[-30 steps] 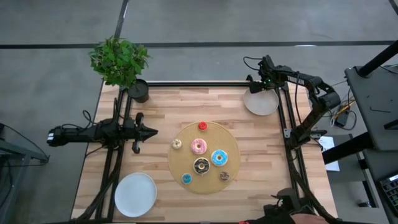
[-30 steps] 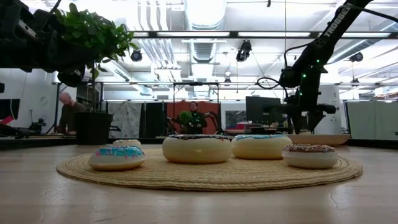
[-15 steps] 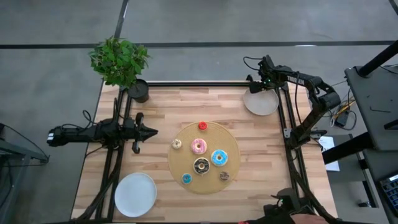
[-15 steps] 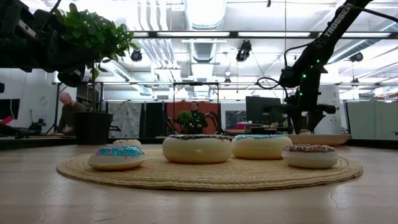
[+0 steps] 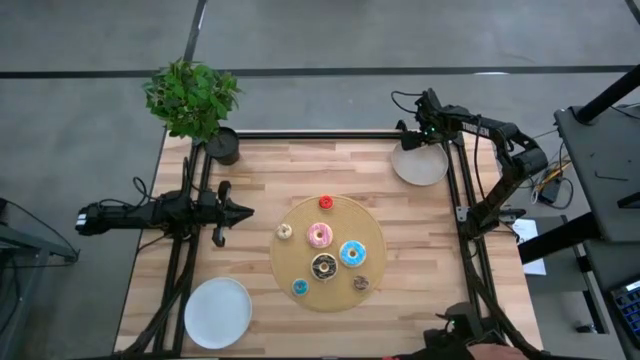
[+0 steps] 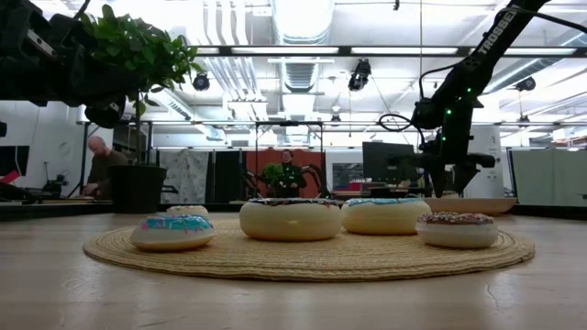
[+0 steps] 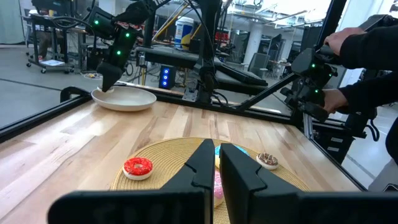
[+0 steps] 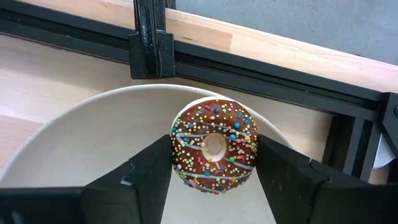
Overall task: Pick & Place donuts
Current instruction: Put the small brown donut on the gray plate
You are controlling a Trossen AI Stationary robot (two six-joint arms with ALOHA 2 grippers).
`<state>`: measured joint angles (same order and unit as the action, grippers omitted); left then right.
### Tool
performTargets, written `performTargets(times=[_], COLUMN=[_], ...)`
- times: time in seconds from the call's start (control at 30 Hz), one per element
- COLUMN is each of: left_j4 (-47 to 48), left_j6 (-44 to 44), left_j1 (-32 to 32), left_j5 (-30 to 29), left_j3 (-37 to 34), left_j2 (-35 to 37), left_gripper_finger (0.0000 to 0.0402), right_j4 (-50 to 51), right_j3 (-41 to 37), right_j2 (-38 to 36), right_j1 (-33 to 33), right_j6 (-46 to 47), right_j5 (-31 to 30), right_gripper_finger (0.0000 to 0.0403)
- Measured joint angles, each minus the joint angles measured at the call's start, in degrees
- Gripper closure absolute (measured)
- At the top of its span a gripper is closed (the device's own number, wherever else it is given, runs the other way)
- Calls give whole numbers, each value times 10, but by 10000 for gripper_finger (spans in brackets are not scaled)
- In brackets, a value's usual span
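Holding a chocolate sprinkled donut [image 8: 214, 146] between its fingers, my right gripper [image 8: 214, 163] hangs over the white plate [image 5: 420, 165] at the table's one o'clock corner. Seven more donuts, among them the pink one [image 5: 320, 236], the light blue one [image 5: 351, 253] and the red one [image 5: 325, 203], sit on the woven mat [image 5: 372, 232] at centre. My left gripper [image 5: 243, 211] waits at nine o'clock, jaws together.

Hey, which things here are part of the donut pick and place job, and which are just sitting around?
Part of the job:
- chocolate sprinkled donut, gripped in the right tool above the white plate
- seven donuts on the woven mat, such as the pink donut
- second white plate

Just lying about:
- potted plant
- left tool, shut, waiting beside the mat
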<state>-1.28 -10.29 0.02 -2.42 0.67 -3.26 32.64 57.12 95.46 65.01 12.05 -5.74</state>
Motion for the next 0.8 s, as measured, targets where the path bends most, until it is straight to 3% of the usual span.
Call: performTargets(times=[0.47,0.8], left_j4=[0,0], left_j6=[0,0], left_j1=[0,0], left_j5=[0,0], left_j3=[0,0], left_j2=[0,0], left_gripper_finger=[401,401], right_j4=[0,1], right_j3=[0,0], right_j2=[0,-1], right_j1=[0,0], right_j6=[-3,-7], right_j5=[2,2], right_gripper_finger=[146,139])
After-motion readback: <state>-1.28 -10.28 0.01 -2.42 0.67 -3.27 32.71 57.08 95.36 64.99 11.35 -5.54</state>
